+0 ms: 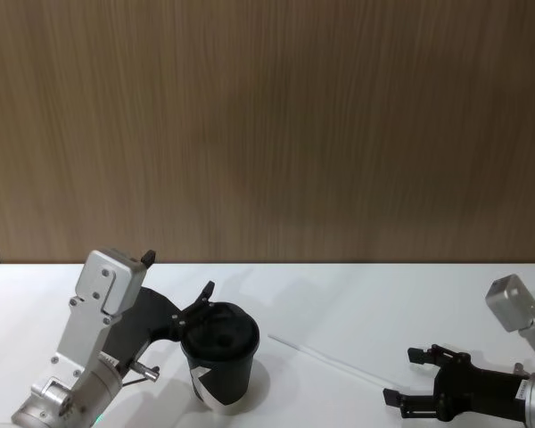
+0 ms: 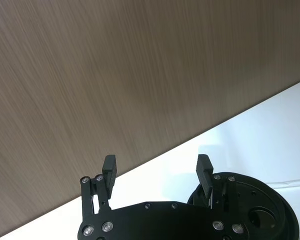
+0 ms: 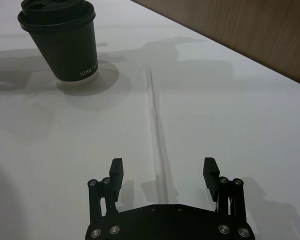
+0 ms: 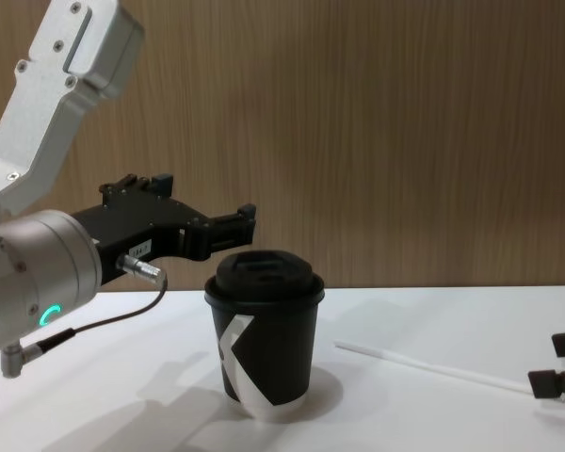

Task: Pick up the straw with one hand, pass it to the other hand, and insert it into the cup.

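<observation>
1. The straw [image 1: 330, 358] lies flat, just right of the cup [image 1: 221, 357].
2. The right gripper [image 1: 403, 375], fingers spread, sits at the straw's end farthest from the cup. The left gripper [image 4: 204, 196], also spread, hovers beside the cup's lid.
3. The straw is probably light, crushable and prone to rolling, so pinch it gently near that far end.

cup [image 4: 284, 341]: matt black paper, plastic lid [image 4: 264, 272] | table [image 1: 383, 303]: smooth white | wall [image 1: 267, 125]: wood grain

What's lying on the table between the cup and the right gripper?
The straw, flat on the table, running from near the cup toward the open right gripper; the head view shows it.
</observation>
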Available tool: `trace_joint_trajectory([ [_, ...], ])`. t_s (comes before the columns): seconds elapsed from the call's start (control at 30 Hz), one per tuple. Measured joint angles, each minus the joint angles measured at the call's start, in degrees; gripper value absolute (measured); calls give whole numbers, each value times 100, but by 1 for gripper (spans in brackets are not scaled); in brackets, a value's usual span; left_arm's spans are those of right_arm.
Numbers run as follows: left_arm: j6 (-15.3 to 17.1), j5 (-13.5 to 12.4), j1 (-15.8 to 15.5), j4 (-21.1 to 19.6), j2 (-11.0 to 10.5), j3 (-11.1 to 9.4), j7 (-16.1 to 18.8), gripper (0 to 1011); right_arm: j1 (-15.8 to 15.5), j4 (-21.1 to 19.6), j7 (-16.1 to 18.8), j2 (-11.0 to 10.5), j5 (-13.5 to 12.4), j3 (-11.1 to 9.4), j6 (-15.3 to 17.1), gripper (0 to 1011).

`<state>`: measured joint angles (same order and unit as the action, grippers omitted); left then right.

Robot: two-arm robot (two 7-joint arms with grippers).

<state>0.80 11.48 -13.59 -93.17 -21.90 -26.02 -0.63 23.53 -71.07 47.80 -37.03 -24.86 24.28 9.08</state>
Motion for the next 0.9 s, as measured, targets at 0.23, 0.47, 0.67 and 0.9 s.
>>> trace_joint_trajectory([
  [0.23, 0, 0, 0, 0, 0, 0, 0, 1003, 33, 37, 4, 1, 17, 73, -29, 1001],
  [0.47, 0, 0, 0, -1, 0, 0, 0, 1003, 56, 59, 1, -6, 29, 131, -60, 1001],
  [0.67, 0, 0, 0, -1, 0, 0, 0, 1003, 78, 69, -7, -18, 39, 180, -83, 1001],
  [0.9, 0, 0, 0, -1, 1, 0, 0, 1003, 104, 81, -25, -30, 50, 236, -94, 1001],
])
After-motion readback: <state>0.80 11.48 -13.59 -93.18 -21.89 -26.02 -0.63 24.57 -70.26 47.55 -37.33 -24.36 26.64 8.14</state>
